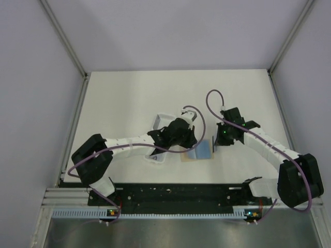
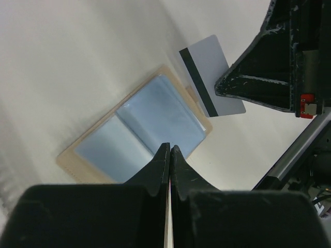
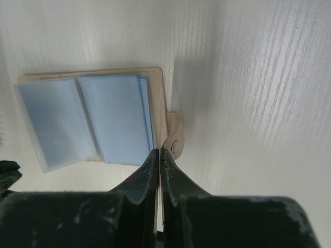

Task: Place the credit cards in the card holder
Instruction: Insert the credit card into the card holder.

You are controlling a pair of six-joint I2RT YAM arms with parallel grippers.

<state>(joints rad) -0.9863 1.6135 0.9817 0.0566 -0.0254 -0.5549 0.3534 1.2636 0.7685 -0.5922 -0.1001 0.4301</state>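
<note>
The tan card holder (image 1: 200,151) lies open on the table, its light blue inside up. It shows in the left wrist view (image 2: 139,129) and in the right wrist view (image 3: 114,113). My right gripper (image 1: 216,143) is shut on a pale credit card (image 2: 207,67) with a black stripe. It holds the card just above the holder's edge by the closing tab (image 3: 173,138). In its own view the right gripper (image 3: 160,151) hides the card edge-on. My left gripper (image 1: 190,145) is shut over the holder's near pocket (image 2: 169,147), and I see nothing in it.
A long clear plastic tray (image 1: 161,122) lies under and behind the left arm, left of the card holder. Metal frame rails (image 1: 72,129) run along the table's left and right sides. Purple cables loop over both wrists.
</note>
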